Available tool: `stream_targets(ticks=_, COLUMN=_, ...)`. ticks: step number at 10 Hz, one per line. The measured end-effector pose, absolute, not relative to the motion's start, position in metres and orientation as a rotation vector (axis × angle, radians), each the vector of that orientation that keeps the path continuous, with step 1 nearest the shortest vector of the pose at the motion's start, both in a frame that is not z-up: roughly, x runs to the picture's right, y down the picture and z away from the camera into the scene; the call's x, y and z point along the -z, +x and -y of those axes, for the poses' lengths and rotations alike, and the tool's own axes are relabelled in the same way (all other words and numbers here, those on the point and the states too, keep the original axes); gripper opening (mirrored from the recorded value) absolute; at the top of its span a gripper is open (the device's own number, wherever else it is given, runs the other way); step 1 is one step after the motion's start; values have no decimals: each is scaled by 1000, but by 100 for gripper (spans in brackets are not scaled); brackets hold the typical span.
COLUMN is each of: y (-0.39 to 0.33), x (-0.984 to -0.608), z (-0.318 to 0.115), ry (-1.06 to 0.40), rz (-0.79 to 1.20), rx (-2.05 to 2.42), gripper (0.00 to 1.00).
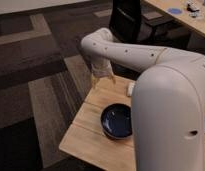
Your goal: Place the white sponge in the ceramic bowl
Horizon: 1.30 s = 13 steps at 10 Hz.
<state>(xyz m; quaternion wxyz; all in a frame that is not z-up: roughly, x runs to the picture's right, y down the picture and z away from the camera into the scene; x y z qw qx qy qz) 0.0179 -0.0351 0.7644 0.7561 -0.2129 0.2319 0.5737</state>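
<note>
One white arm (126,52) fills much of the view. It runs from the bulky body at the lower right up and leftward to a bend above the carpet (36,75), then drops straight down to the gripper (102,76), which hangs at the far left corner of the wooden table (88,137), right over its edge. How wide the gripper stands I cannot tell (its tip shows only as a pale beige shape against the wood), but there is nothing to be seen in its hold. The ceramic bowl (117,121), round, deep and glossy navy, sits upright on the table nearer the camera than the gripper, and the robot's body cuts off its right rim. The white sponge (130,89), as far as it can be made out, is the small off-white piece lying on the tabletop beyond the bowl. It is just beside the left edge of the robot's body, which covers part of it. It lies outside the bowl and apart from it, to the right of the gripper and not touching it. Past the table a black office chair (127,20) stands on the banded carpet, and a light desk (168,17) crosses the top right corner carrying a flat blue disc (174,10) and a few small items too far off to identify.
</note>
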Motion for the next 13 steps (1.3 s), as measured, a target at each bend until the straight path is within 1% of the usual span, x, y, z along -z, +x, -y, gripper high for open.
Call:
stream_targets(ticks=4, y=22, x=-765, z=33, ry=-464, rz=-516, rx=-1260, gripper=65)
stream_targets(ticks=7, y=81, x=-768, z=29, ry=-435, rz=-576, rx=-1368, gripper=65)
stream_targets(ticks=8, y=107, x=-775, z=31, ry=-436, rz=-580, rx=-1393, gripper=65)
stream_targets(ticks=9, y=115, x=-781, z=32, ry=-443, rz=-571, rx=-1400, gripper=65)
stream_targets(ticks=11, y=154, x=-813, z=42, ry=-450, rz=-497, rx=-1462, gripper=65)
stream_targets(ticks=13, y=151, x=-813, z=42, ry=-455, rz=-492, rx=-1461, gripper=65)
